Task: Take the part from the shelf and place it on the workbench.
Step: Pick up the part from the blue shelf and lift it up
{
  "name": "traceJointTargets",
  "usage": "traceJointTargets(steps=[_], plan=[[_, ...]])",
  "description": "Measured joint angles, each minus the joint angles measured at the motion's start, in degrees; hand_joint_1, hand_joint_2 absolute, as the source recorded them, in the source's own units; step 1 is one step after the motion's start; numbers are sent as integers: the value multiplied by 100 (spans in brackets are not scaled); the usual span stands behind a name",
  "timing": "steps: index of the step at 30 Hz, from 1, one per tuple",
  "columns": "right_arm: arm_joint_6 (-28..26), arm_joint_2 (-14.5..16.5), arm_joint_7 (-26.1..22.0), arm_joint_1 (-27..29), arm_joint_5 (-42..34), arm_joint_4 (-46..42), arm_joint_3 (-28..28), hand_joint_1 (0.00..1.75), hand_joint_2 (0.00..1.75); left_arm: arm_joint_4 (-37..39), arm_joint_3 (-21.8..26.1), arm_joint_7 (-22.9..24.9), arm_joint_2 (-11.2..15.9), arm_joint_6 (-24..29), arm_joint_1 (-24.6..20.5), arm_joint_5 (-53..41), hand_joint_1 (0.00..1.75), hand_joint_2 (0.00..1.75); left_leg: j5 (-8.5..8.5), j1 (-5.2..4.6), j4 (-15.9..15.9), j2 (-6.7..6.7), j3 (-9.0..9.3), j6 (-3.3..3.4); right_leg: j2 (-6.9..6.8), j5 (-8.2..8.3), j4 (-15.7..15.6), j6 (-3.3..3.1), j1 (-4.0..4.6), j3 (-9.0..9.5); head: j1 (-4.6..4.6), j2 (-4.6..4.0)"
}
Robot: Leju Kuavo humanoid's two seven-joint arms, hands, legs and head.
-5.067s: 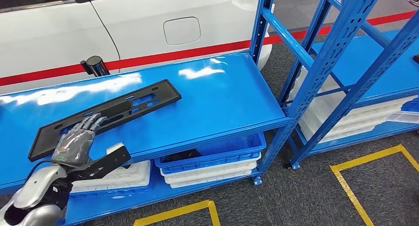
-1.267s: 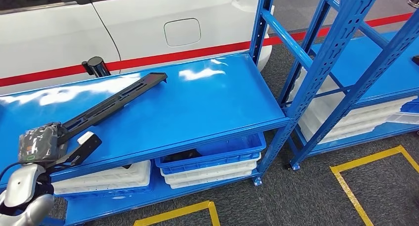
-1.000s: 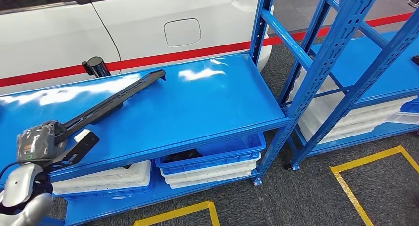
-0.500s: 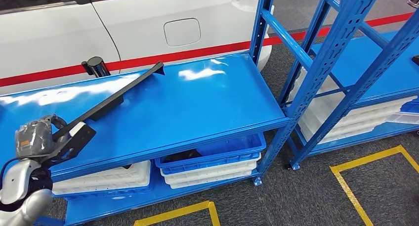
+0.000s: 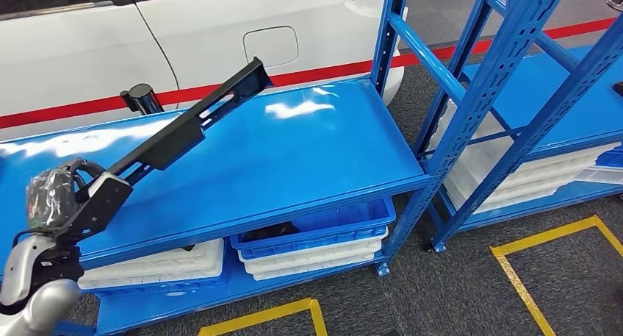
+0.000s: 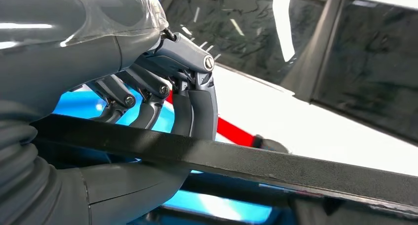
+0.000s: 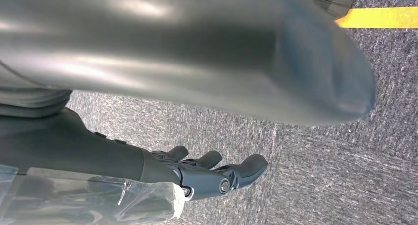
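Far left in the head view, the left hand (image 5: 50, 198) grips the near end of the part (image 5: 187, 126), a long flat black panel. It is lifted clear of the blue shelf (image 5: 308, 145) and tilted up, its far end raised towards the white car (image 5: 220, 27) behind the rack. The left wrist view confirms the grip: dark fingers (image 6: 197, 104) curl over the upper edge of the part (image 6: 276, 166) while the thick thumb wraps under it, so the panel is clamped between them.

Just behind the raised panel, a short black cylinder (image 5: 141, 98) stands at the back edge of the shelf, in front of the car's red stripe (image 5: 316, 73).

Move to the middle, and the shelf top shows bright glare. Underneath it, stacked blue and white trays (image 5: 312, 240) sit on the lower level.

Further right, blue perforated uprights (image 5: 507, 64) rise at an angle, and a second blue rack (image 5: 558, 86) follows, with white trays (image 5: 529, 174) beneath it. Yellow floor tape (image 5: 544, 237) marks out boxes on the grey carpet.

The right hand (image 7: 207, 173) appears in the right wrist view above that grey carpet, fingers loosely extended and slightly apart, holding nothing.
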Motion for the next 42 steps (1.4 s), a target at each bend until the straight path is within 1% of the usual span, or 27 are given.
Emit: traceJointTargets(steps=[5,9,14,18,20,21,22,23,24,25,26,27,28,29,30,31,32,33,34,35,36,37,38,39,40,41,42], plan=[[-14,1,-3,2,-7,0,0,0,0,-281,14,-154,-38,176,-2,305,175,175,0,0,0,0,-4,0,0,0,0,0,0,-3,0,0],[-67,1,-10,17,-23,0,0,0,0,-548,68,-393,-94,637,17,722,175,175,-4,-3,6,0,-9,4,0,1,-1,4,-3,-5,0,0],[-115,1,-14,47,-32,0,0,0,0,-993,247,-695,-194,1135,85,886,175,175,-19,-16,14,0,-9,28,-1,-2,-1,19,-17,-2,0,0],[-133,3,-15,73,-45,0,0,0,0,-1323,422,-932,-305,1183,197,922,175,175,-30,-44,25,0,-8,62,-1,-1,-2,57,-46,4,0,0],[-137,5,-15,82,-51,0,0,0,0,-1455,493,-1043,-369,1185,253,906,175,175,-10,-54,21,3,-3,91,1,16,-4,87,-63,7,0,0],[-141,5,-15,86,-57,0,0,0,0,-1520,527,-1094,-407,1185,274,894,175,175,15,-44,4,10,6,112,-2,-10,21,105,-69,-1,0,0],[-146,4,-15,89,-62,0,0,0,0,-1579,555,-1139,-448,1187,289,880,175,175,37,-28,-16,18,12,134,-7,-104,118,121,-70,-35,2,0],[-151,3,-15,90,-67,0,0,0,0,-1629,576,-1179,-492,1188,303,870,175,175,57,-9,-36,28,17,153,-13,-276,339,137,-73,-117,8,0],[-155,3,-15,91,-72,0,0,0,0,-1672,588,-1218,-542,1190,323,864,175,175,68,1,-45,39,21,165,-20,-509,685,155,-82,-250,14,0],[-157,4,-15,93,-73,0,0,0,0,-1703,598,-1256,-594,1192,345,859,175,175,71,3,-45,46,17,170,-22,-752,1123,173,-90,-418,20,0],[-157,7,-15,95,-75,0,0,0,0,-1723,606,-1298,-653,1192,370,859,175,175,73,3,-42,54,13,170,-22,-937,1540,190,-104,-576,24,0],[-157,9,-15,97,-77,0,0,0,0,-1737,618,-1343,-714,1192,397,862,175,175,77,4,-39,61,9,166,-23,-1016,1800,204,-120,-661,25,0],[-158,11,-14,98,-79,0,0,0,0,-1745,634,-1393,-773,1192,421,871,175,175,81,7,-35,64,6,160,-25,-983,1836,215,-137,-635,25,0],[-162,11,-14,96,-80,0,0,0,0,-1752,653,-1452,-833,1192,445,887,175,175,87,13,-31,66,4,148,-30,-845,1607,222,-157,-480,25,0],[-166,11,-13,92,-81,0,0,0,0,-1763,673,-1514,-893,1192,464,905,175,175,93,21,-26,66,4,133,-38,-658,1183,229,-176,-222,25,0],[-170,14,-14,84,-83,0,0,0,0,-1778,694,-1576,-950,1192,478,923,175,175,101,25,-21,65,1,109,-47,-518,710,231,-183,56,24,0],[-175,16,-14,76,-84,0,0,0,0,-1794,712,-1631,-1004,1192,489,941,175,175,114,28,-20,63,-3,76,-45,-396,358,213,-172,255,22,0],[-181,18,-14,68,-85,0,0,0,0,-1811,729,-1675,-1051,1193,501,956,175,175,130,26,-18,61,-8,38,-41,-342,140,190,-158,370,20,0],[-187,20,-14,61,-88,0,0,0,0,-1825,747,-1709,-1096,1193,520,973,175,175,153,28,-29,59,-14,-8,-32,-328,64,155,-133,394,14,0],[-194,19,-12,59,-92,0,0,0,0,-1833,769,-1734,-1137,1194,542,987,175,175,181,37,-43,57,-20,-57,-23,-289,65,105,-114,367,9,0],[-199,17,-10,56,-96,0,0,0,0,-1837,797,-1754,-1177,1194,571,995,175,175,186,54,-39,56,-37,-100,-25,-267,34,56,-116,349,6,0],[-204,16,-9,55,-99,0,-1,0,0,-1838,828,-1767,-1212,1194,602,998,175,175,116,71,22,55,-83,-135,-28,-228,17,-1,-117,314,1,0],[-208,14,-8,55,-102,0,-1,0,0,-1838,861,-1780,-1244,1194,629,995,175,175,-55,84,206,54,-172,-158,-32,-179,4,-54,-123,266,-5,0],[-211,14,-7,56,-103,0,-1,0,0,-1839,893,-1800,-1275,1194,659,990,175,175,-318,93,530,53,-305,-172,-37,-127,-2,-92,-129,206,-13,0],[-215,13,-7,58,-106,0,-1,0,0,-1839,926,-1832,-1306,1194,689,988,175,175,-619,93,957,52,-462,-184,-39,-78,-2,-113,-125,139,-21,0],[-216,13,-7,63,-111,0,-1,0,0,-1839,961,-1864,-1341,1194,719,989,175,175,-871,95,1400,51,-603,-196,-41,-27,0,-120,-121,69,-28,0],[-217,13,-7,70,-119,0,-1,0,0,-1839,995,-1897,-1373,1194,750,991,175,175,-1012,94,1727,50,-679,-208,-41,24,2,-117,-118,-3,-31,0]])
